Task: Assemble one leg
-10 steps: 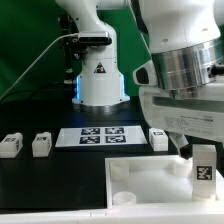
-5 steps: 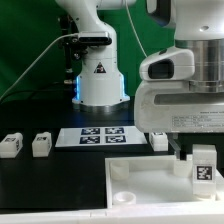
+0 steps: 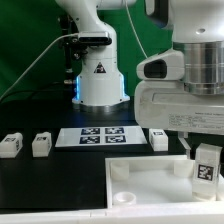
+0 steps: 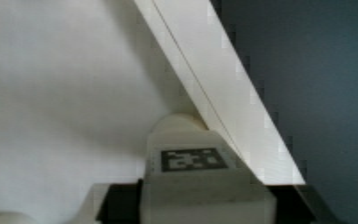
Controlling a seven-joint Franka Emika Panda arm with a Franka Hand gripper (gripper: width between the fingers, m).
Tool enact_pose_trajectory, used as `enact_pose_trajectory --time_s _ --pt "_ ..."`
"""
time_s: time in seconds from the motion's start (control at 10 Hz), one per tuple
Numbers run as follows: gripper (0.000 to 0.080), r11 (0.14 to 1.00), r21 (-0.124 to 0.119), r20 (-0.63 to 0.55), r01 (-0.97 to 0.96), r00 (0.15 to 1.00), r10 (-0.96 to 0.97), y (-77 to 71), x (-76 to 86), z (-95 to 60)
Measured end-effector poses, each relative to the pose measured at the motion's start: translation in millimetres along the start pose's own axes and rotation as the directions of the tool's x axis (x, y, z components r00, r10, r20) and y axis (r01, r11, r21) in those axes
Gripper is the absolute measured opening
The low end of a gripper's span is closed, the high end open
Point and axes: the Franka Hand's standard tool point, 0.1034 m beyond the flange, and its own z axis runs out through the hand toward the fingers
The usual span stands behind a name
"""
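**STATUS: LEG HELD AT PANEL CORNER**

**Exterior view.** The gripper (image 3: 203, 158) is clamped on the leg (image 3: 207, 165). The leg hangs nearly upright, slightly tilted, with its tag facing the camera. It sits over the corner of the panel (image 3: 150, 182) at the exterior view's right. Contact between leg and panel cannot be determined from this view. The panel lies flat on the table (image 3: 50, 185) with its raised rim up, and a round socket shows at its near corner toward the exterior view's left. Behind the panel lies the marker board (image 3: 97, 137). One loose leg (image 3: 158, 139) lies just beside the marker board, behind the panel. Two further loose legs (image 3: 41, 145) lie well apart from the panel, toward the exterior view's left. The arm base (image 3: 98, 75) stands behind the marker board.

**Wrist view.** The leg (image 4: 194, 150) is seen from its side, its tag legible. The fingers (image 4: 123, 203) flank it on both sides. The leg overlaps the panel rim (image 4: 211, 75), which runs diagonally between the panel floor (image 4: 51, 100) and the dark table (image 4: 318, 80).
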Motion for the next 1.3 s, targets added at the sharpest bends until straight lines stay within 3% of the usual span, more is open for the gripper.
enact_pose_trajectory --time_s 0.2,0.4,0.7,0.8,0.9,1.0,1.1,1.2,1.3 --pt "0.0298 0.985 0.003 0.003 -0.173 0.985 0.173 0.1 0.0 0.5" --pt "0.0295 0.872 0.034 0.028 -0.488 0.873 0.487 -1.3 2.3 2.1" --pt "0.0294 0.549 0.094 0.110 -0.831 0.556 0.824 0.6 6.2 3.2" --pt "0.0294 0.562 0.093 0.107 -0.822 0.569 0.815 0.2 5.3 3.0" --pt "0.0376 0.577 0.095 0.105 -0.812 0.584 0.805 0.5 5.4 3.3" --pt "0.0376 0.609 0.097 0.101 -0.787 0.617 0.781 0.1 4.6 3.8" --pt "0.0510 0.660 0.093 0.093 -0.745 0.667 0.740 -0.3 1.8 4.8" --pt "0.0510 0.767 0.097 0.070 -0.635 0.773 0.631 1.1 1.5 5.7" --pt "0.0624 0.862 0.088 0.028 -0.499 0.866 0.499 1.6 0.4 7.2"
